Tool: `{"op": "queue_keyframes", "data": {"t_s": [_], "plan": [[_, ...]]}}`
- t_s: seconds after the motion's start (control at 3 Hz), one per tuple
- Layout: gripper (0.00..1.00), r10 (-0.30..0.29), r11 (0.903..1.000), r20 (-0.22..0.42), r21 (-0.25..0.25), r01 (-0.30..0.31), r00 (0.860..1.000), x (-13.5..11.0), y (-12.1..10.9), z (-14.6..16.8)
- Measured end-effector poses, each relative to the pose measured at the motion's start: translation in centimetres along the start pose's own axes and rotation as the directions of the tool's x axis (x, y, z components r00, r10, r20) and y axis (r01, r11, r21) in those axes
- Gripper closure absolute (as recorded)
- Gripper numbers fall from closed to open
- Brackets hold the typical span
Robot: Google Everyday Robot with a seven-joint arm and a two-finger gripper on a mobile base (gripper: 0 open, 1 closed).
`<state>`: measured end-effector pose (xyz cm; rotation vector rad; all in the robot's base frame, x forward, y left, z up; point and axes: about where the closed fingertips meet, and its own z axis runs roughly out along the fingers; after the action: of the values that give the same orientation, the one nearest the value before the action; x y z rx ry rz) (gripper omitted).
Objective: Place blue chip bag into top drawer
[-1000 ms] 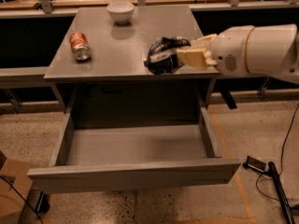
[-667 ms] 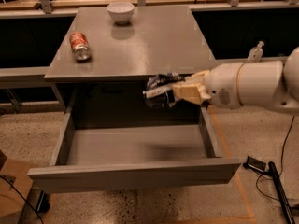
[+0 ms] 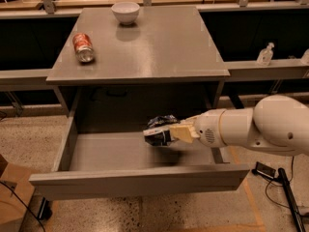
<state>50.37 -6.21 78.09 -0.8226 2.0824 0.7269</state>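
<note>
My tool (image 3: 171, 132) opens, releasing the bag (image 3: 158, 129) over the open drawer (image 3: 140, 181), toward 3 o'clock; can (image 3: 83, 47) lies at 10 o'clock on the worktop (image 3: 164, 47).

Premises: a robotics test lab. Evidence: plain grey counter (image 3: 159, 42) with top drawer (image 3: 140, 180) pulled open; speckled hard floor (image 3: 169, 216); loose black cable (image 3: 289, 204) on the floor at right; clear pump bottle (image 3: 264, 54) on a side ledge. White robot arm present, its end effector (image 3: 168, 133) over the drawer, releasing the blue chip bag (image 3: 158, 129).
</note>
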Motion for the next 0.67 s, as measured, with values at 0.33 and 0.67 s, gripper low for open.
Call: {"op": "queue_keyframes", "data": {"t_s": [0.33, 0.67], "plan": [[0.31, 0.058, 0.9978, 0.056, 0.031, -0.059, 0.997, 1.46, -1.02, 1.90], [0.00, 0.055, 0.9975, 0.066, 0.042, -0.058, 0.996, 1.11, -1.18, 2.09]]}}
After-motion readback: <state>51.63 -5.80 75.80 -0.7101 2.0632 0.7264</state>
